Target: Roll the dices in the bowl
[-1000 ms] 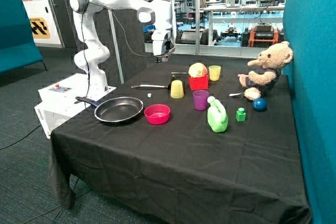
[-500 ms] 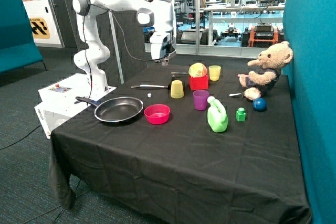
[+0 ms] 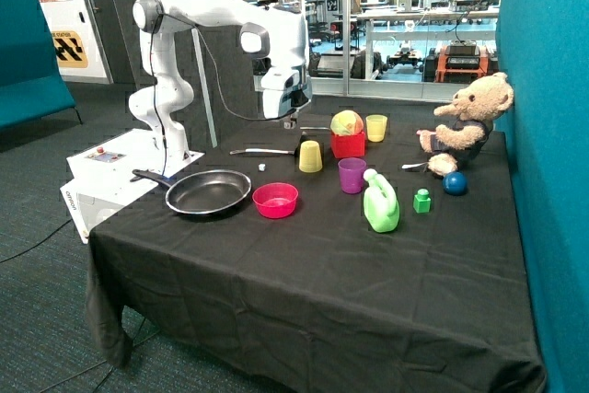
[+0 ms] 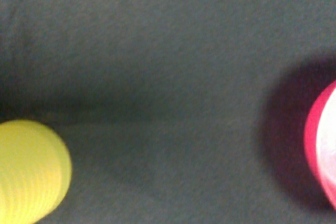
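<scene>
Black-clothed table (image 3: 304,264) w/ pan (image 3: 208,193), pink bowl (image 3: 275,200), cups, jug, teddy (image 3: 465,123).

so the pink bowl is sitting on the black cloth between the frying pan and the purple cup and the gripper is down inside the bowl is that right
Not quite. The pink bowl does sit on the black cloth between the frying pan and the purple cup, but the gripper is not inside it. The outside view shows it hanging in the air above the table's far side, near the upside-down yellow cup.
</scene>
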Controlling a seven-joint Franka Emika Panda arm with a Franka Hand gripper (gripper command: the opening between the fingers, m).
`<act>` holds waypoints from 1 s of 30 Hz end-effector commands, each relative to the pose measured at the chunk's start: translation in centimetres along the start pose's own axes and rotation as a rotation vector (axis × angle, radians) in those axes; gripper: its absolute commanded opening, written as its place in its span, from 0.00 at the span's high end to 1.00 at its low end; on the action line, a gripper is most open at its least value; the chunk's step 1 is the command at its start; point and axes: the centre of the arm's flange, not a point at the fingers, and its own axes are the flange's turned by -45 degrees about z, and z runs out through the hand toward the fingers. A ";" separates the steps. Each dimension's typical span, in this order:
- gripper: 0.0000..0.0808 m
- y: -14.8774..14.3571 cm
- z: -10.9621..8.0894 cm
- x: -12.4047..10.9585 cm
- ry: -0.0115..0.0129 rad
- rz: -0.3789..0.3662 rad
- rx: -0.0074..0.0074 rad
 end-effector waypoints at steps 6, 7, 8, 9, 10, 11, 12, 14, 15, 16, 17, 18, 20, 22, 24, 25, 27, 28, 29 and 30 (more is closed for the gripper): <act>1.00 4.8 1.2 2.2 -0.0005 0.056 0.0030; 1.00 5.1 1.3 2.2 -0.0005 0.059 0.0030; 1.00 5.5 1.4 2.3 -0.0005 0.063 0.0030; 1.00 5.8 1.5 2.3 -0.0005 0.068 0.0030; 1.00 6.1 1.5 2.3 -0.0005 0.071 0.0030; 1.00 6.2 1.5 2.3 -0.0005 0.071 0.0030; 1.00 6.6 1.6 2.3 -0.0005 0.080 0.0030; 1.00 7.3 1.8 2.2 -0.0006 0.091 0.0030; 1.00 7.5 1.8 2.1 -0.0006 0.091 0.0030; 1.00 7.8 1.9 2.0 -0.0006 0.093 0.0030; 1.00 8.1 2.0 1.9 -0.0006 0.095 0.0030; 1.00 8.5 2.2 1.7 -0.0006 0.101 0.0030; 1.00 9.2 2.4 1.4 -0.0006 0.111 0.0030; 1.00 9.9 2.6 1.1 -0.0006 0.117 0.0030; 1.00 10.7 2.7 0.8 -0.0006 0.131 0.0030; 1.00 11.3 2.8 0.5 -0.0006 0.140 0.0030; 1.00 11.9 3.0 0.2 -0.0006 0.143 0.0030; 1.00 12.1 3.1 0.0 -0.0006 0.148 0.0030; 1.00 12.3 3.2 -0.1 -0.0006 0.148 0.0030; 1.00 12.5 3.2 -0.3 -0.0006 0.151 0.0030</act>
